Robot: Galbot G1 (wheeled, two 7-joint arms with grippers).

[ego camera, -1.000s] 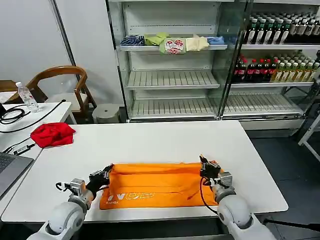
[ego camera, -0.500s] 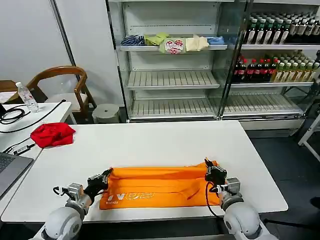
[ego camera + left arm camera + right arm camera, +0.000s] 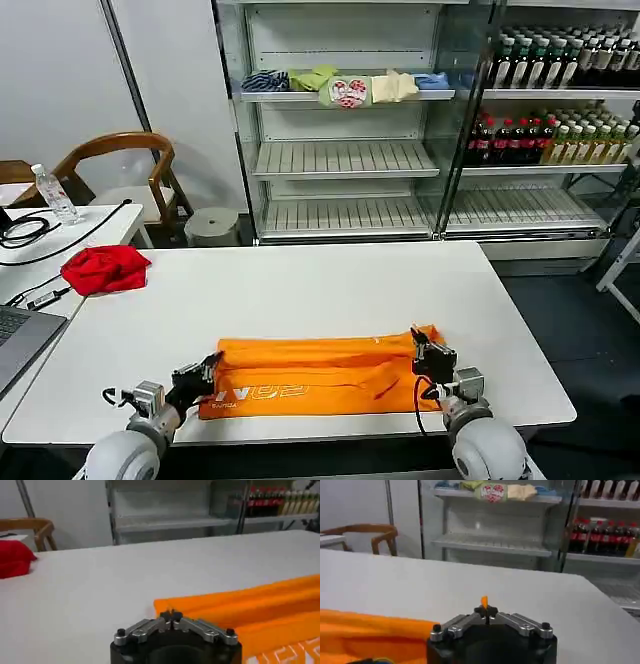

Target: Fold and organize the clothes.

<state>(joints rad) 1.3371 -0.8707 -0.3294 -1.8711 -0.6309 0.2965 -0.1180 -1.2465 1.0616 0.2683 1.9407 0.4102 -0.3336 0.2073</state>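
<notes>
Both grippers have drawn back toward the table's near edge since a second ago, dragging the orange T-shirt (image 3: pixel 318 373) into a narrower band. The left gripper (image 3: pixel 207 368) pinches its left end, fingertips (image 3: pixel 171 615) together. The right wrist view shows the right gripper (image 3: pixel 417 340) clamping an orange sliver. The white lettering (image 3: pixel 258 392) near the hem is unreadable.

T-shirt (image 3: pixel 320 375) on table (image 3: pixel 300 290), near edge.
</notes>
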